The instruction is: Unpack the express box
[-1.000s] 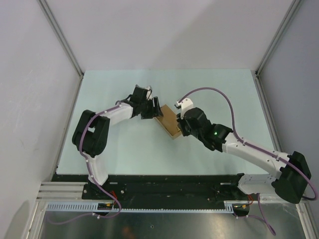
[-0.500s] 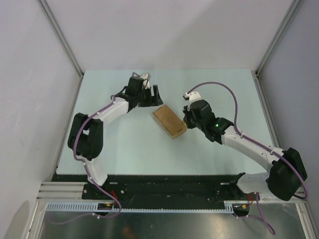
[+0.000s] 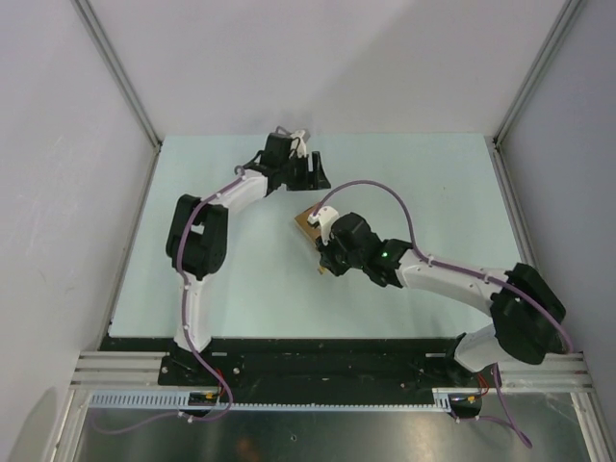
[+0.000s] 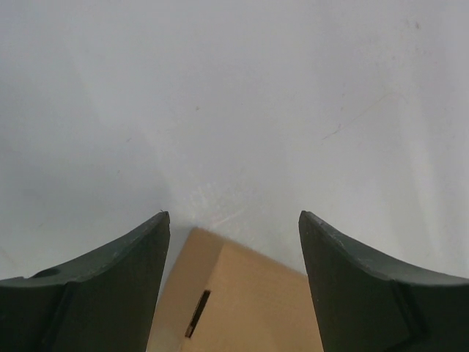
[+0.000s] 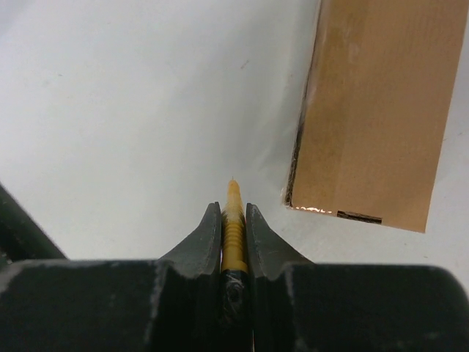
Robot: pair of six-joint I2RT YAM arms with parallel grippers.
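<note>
The express box [image 3: 307, 224] is a tan cardboard carton lying flat mid-table; my right arm hides most of it from above. In the right wrist view it lies closed at the upper right [image 5: 375, 110], one corner just right of my fingers. My right gripper [image 5: 233, 210] is shut on a slim yellow utility knife [image 5: 233, 227], whose tip pokes forward over the table beside that corner. From above, this gripper [image 3: 325, 262] sits over the box's near end. My left gripper [image 3: 314, 175] is open and empty behind the box. Its view shows the box [image 4: 242, 301] low between its fingers [image 4: 110, 279].
The pale green table [image 3: 221, 269] is walled by white panels left, back and right. The left arm reaches to the far middle; the right arm stretches across from the right base [image 3: 525, 327]. A black rail [image 3: 318, 356] runs along the near edge.
My left gripper drew back towards the far edge. My right gripper swung left with the knife, over the box's near end.
</note>
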